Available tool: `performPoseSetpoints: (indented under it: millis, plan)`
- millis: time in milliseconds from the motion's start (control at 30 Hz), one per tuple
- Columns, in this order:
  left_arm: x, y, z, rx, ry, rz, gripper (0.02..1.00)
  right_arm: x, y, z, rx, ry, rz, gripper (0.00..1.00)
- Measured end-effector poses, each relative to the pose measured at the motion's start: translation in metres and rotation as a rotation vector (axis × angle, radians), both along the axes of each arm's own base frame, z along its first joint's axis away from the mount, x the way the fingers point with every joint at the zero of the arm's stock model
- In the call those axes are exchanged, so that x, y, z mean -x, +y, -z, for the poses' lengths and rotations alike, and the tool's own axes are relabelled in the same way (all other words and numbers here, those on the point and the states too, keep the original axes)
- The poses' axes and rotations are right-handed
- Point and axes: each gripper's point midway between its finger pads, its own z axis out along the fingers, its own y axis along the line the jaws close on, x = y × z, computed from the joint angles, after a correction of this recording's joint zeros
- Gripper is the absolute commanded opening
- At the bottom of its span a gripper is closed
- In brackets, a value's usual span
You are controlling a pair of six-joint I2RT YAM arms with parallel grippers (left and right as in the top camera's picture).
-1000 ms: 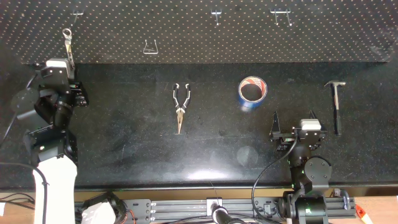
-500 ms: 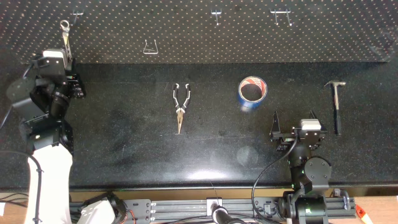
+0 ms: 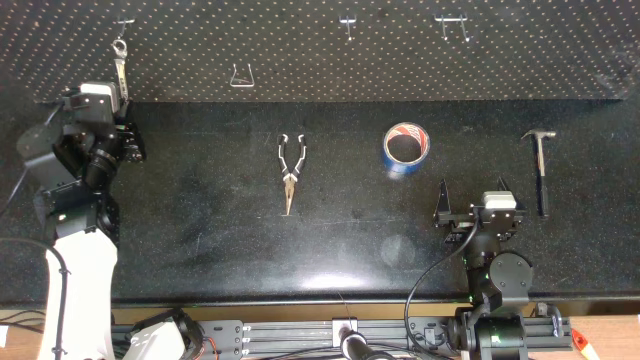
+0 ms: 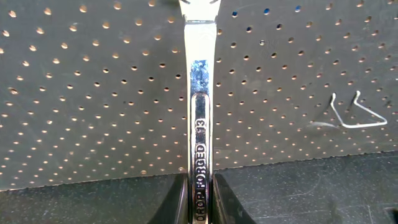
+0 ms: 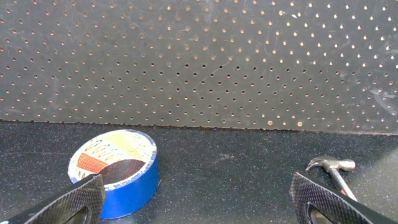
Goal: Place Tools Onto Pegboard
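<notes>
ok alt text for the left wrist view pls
A shiny steel wrench stands upright, clamped between the fingers of the left end effector, in front of a dark pegboard. A bent wire hook sits on the board off to one side, and a strip of black worktop runs beneath it.

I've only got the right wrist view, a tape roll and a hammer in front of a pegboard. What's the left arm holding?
Observer: The left gripper is shut on a wrench, with its shaft running up in front of the pegboard.
Operator: Is its top end on a hook?
Observer: In the top view that end sits just below the far-left hook. I cannot tell whether it has caught.
Operator: Anything else on the table?
Observer: Yes, a pair of pliers lies between the left arm and your tape.
</notes>
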Motion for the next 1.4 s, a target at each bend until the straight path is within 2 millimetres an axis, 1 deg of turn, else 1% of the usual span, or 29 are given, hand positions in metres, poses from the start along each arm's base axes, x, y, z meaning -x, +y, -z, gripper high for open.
performPoseSetpoints:
  millis: [267,500,700,800,900,1000,1033,1067,1133,1233,1300,1400]
  plan:
    - [0.000,0.000,0.002,0.001,0.004,0.000,0.027,0.000,0.000,0.000,0.000,0.000,0.000,0.963]
    - [-0.005,0.002,0.015,0.013,0.036,0.000,0.027,0.000,0.000,0.000,0.000,0.000,0.000,0.963]
    - [-0.012,0.005,0.015,0.006,0.022,-0.003,0.027,0.000,0.000,0.000,0.000,0.000,0.000,0.963]
    - [-0.015,0.007,0.011,0.004,0.016,-0.003,0.027,0.000,0.000,0.000,0.000,0.000,0.000,0.963]
    - [-0.012,0.006,0.014,0.016,0.049,-0.004,0.027,0.000,0.000,0.000,0.000,0.000,0.000,0.963]
    - [-0.002,0.002,0.019,0.032,0.097,-0.007,0.027,0.000,0.000,0.000,0.000,0.000,0.000,0.963]
    - [0.002,0.001,0.017,0.032,0.098,-0.009,0.027,0.000,0.000,0.000,0.000,0.000,0.000,0.963]
    - [0.006,0.000,0.010,0.027,0.087,-0.010,0.027,0.000,0.000,0.000,0.000,0.000,0.000,0.963]
    - [0.012,-0.003,-0.016,0.002,0.021,-0.010,0.027,0.000,0.000,0.000,0.000,0.000,0.000,0.963]
    - [0.020,-0.008,-0.041,-0.027,-0.050,-0.004,0.027,0.000,0.000,0.000,0.000,0.000,0.000,0.963]
    - [0.021,-0.011,-0.048,-0.049,-0.069,0.007,0.025,0.000,0.000,0.000,0.000,0.000,0.000,0.963]
    - [0.021,-0.008,-0.045,-0.082,-0.058,-0.006,0.025,0.000,0.000,0.000,0.000,0.000,0.000,0.963]
